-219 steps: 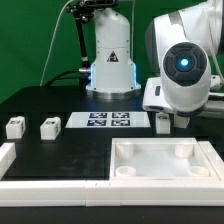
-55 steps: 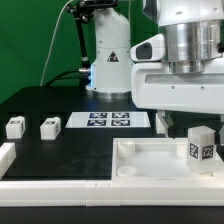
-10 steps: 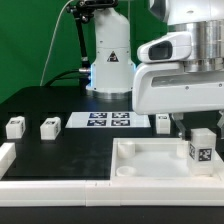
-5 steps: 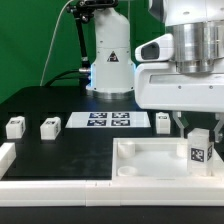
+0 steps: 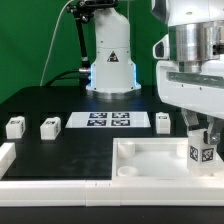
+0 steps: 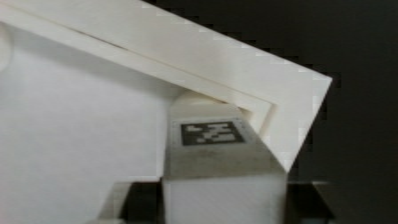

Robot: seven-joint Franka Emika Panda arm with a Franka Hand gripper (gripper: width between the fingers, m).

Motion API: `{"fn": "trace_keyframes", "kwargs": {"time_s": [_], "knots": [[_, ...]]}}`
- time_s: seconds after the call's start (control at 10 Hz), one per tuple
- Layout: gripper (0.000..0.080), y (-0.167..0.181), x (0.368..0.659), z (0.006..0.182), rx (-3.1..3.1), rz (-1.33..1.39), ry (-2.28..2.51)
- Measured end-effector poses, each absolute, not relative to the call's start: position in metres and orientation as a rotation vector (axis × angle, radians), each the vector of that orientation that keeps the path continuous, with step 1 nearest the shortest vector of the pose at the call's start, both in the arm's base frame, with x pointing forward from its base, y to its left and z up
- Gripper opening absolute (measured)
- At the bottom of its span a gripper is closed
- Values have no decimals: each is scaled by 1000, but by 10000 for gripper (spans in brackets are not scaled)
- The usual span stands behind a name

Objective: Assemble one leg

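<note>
My gripper (image 5: pixel 204 135) is shut on a leg (image 5: pixel 203 152), a small white block with a black-and-white tag. It holds the leg upright over the front right corner of the large white square piece (image 5: pixel 150 168), at or in the corner socket. In the wrist view the leg (image 6: pixel 217 150) runs from between the dark fingers (image 6: pixel 143 203) to the inner corner of the piece's raised rim (image 6: pixel 267 100). My gripper (image 6: pixel 222 205) grips its near end. Whether the leg's far end is seated is hidden.
Two more legs (image 5: pixel 14 127) (image 5: pixel 49 127) stand on the black table at the exterior view's left. A third leg (image 5: pixel 163 121) stands behind the square piece. The marker board (image 5: pixel 107 121) lies in the middle. The robot base (image 5: pixel 110 60) stands at the back.
The hand has turned about its upright axis while holding the leg at the corner. The leg has dropped slightly. The other legs have not moved.
</note>
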State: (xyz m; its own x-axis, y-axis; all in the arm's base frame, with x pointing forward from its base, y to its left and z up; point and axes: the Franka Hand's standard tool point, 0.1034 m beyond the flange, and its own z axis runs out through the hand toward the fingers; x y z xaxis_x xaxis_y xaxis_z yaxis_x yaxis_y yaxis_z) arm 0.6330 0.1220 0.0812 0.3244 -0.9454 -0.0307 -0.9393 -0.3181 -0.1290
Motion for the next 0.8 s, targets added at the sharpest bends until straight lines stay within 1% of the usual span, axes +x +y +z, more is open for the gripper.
{"fn": "trace_keyframes", "kwargs": {"time_s": [0.1, 0.2, 0.3, 0.4, 0.5, 0.6, 0.8], "knots": [[290, 124, 632, 82, -2390, -58, 1850], [385, 125, 632, 82, -2376, -57, 1860], [385, 125, 632, 82, -2422, -61, 1802], [568, 126, 632, 82, -2428, -61, 1793], [568, 126, 632, 82, -2503, -68, 1692], [634, 126, 632, 82, -2617, -74, 1521], [646, 127, 632, 83, -2794, -102, 1193]]}}
